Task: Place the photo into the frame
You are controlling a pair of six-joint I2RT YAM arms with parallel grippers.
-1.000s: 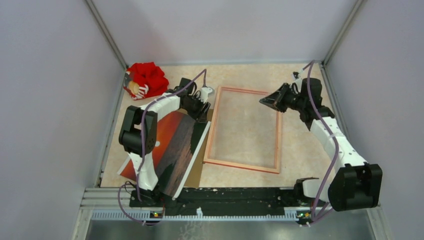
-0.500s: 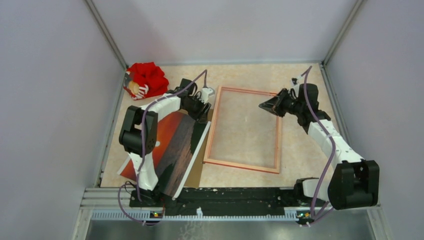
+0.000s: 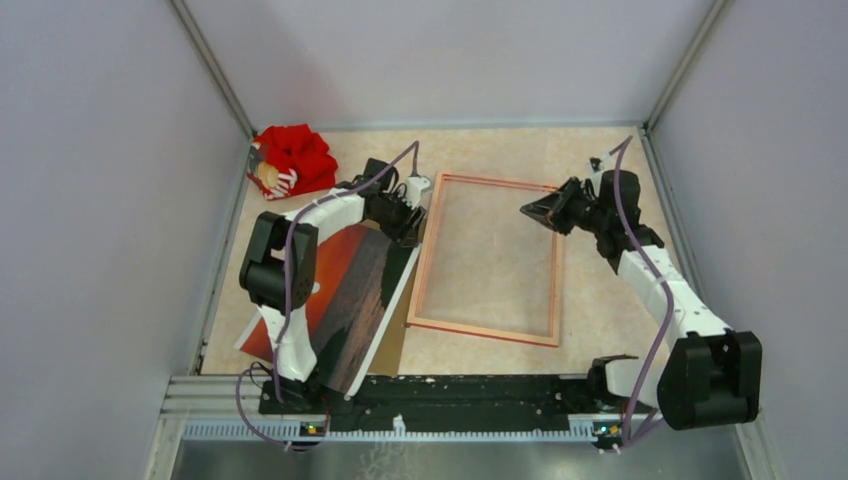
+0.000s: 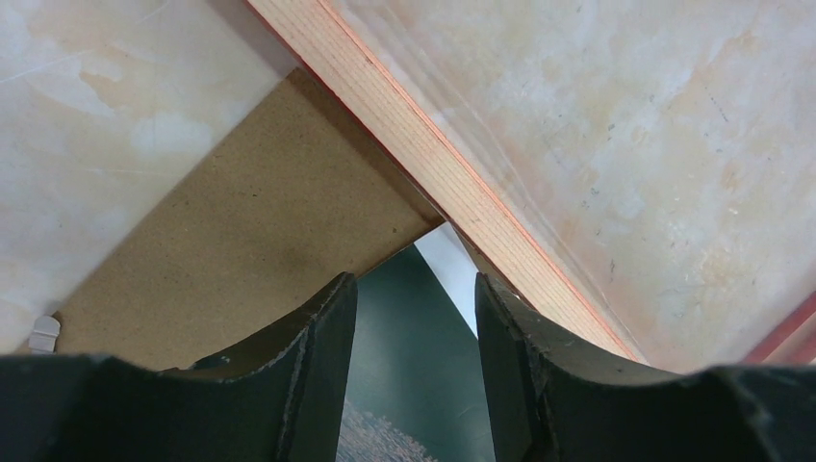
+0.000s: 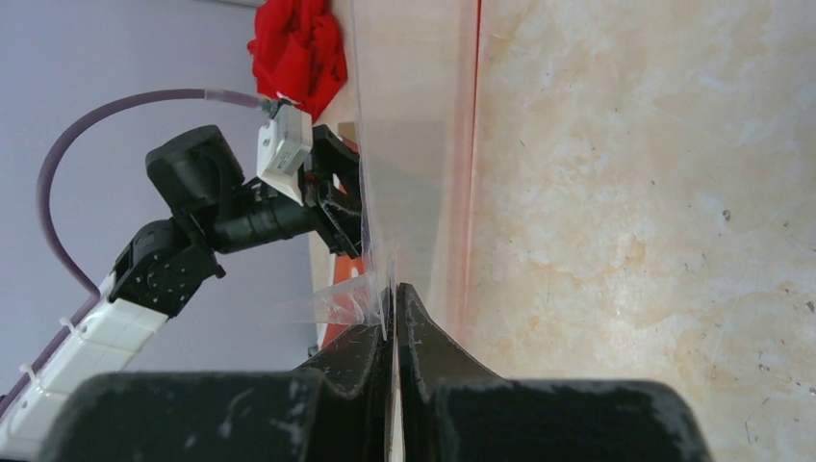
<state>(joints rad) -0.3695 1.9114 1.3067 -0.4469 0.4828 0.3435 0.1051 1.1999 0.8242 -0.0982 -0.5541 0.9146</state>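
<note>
The frame lies pale wood back up in the middle of the table, a clear sheet filling its opening. To its left the photo lies picture side up, partly under the left arm. My left gripper hovers open over the photo's far right corner. In the left wrist view its fingers straddle the dark corner of the photo beside the frame's bar. My right gripper is high above the frame's opening, inside the right rail. The right gripper is shut on the edge of the clear sheet.
A brown backing panel lies under the photo and shows as a tan board in the left wrist view. A red cloth bundle sits in the far left corner. Walls close the table on three sides.
The right arm's forearm has shifted slightly, while its gripper stays shut high above the frame's opening. The left gripper has barely moved.
</note>
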